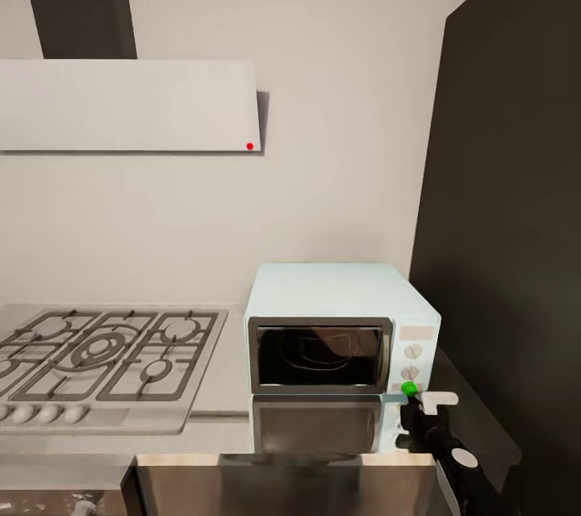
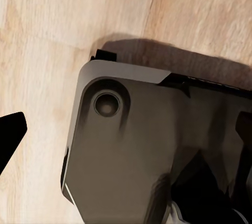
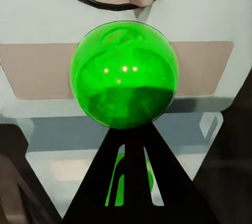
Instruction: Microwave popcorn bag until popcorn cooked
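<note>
From the head camera I see my right hand (image 1: 420, 401) raised at the lower front corner of the microwave (image 1: 339, 338), its tip right at the green indicator dot (image 1: 409, 388). The microwave stands on the steel surface (image 1: 218, 395), door closed, its two round knobs (image 1: 412, 351) just above the dot. Something brownish shows dimly behind the dark glass door (image 1: 316, 355); I cannot tell if it is the popcorn bag. Further from the hand, past the microwave, the gas hob (image 1: 101, 350) lies flush in the surface.

On the left wrist camera I see the robot's grey base (image 2: 136, 150) over a wooden floor (image 2: 47, 29); I cannot tell how that hand stands.

On the right wrist camera the green dot (image 3: 124, 74) sits immediately ahead of the hand (image 3: 134, 176), whose dark fingers (image 3: 105, 182) appear drawn together to a point touching it.
</note>
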Robot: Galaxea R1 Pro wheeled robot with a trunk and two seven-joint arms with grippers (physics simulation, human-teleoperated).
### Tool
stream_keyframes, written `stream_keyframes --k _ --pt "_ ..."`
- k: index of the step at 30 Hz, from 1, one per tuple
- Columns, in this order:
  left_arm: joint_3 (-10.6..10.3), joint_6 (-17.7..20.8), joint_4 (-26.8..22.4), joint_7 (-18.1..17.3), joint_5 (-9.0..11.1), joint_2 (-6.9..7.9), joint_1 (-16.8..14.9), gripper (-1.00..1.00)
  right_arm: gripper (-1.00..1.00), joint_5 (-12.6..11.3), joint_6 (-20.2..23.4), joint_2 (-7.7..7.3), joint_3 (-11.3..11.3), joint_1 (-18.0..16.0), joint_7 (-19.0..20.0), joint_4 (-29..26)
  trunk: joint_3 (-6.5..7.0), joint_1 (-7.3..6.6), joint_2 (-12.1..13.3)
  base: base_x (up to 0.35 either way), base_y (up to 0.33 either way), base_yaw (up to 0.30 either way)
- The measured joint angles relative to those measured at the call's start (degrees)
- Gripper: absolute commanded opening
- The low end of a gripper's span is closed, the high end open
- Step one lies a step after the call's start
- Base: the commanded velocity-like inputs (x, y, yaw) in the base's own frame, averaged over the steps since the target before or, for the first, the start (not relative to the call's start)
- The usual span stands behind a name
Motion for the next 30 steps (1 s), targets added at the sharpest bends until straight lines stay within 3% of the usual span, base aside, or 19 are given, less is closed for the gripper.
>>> stream_keyframes --k 12,18,19,30 --pt "-0.02 -0.05 0.06 0.01 0.0 0.0 -0.01 1.0 -1.0 -0.06 -0.06 0.02 0.08 -0.99 0.08 -0.03 0.02 0.03 0.02 -0.313 0.0 0.0" --pt "-0.02 -0.09 0.06 0.0 0.0 0.05 -0.01 1.0 -1.0 -0.04 -0.06 0.02 0.08 -0.99 0.08 -0.03 0.02 0.0 0.02 -0.131 0.0 0.0" --pt "-0.02 -0.09 0.05 0.0 0.0 0.07 -0.01 1.0 1.0 -0.04 -0.06 0.03 0.08 -0.99 0.07 -0.04 0.02 0.0 0.01 -0.009 0.0 0.0" --pt "-0.02 -0.09 0.06 0.01 0.0 0.09 -0.02 1.0 1.0 -0.04 -0.06 0.02 0.08 -0.99 0.09 -0.03 0.02 -0.01 0.02 -0.001 0.0 0.0"
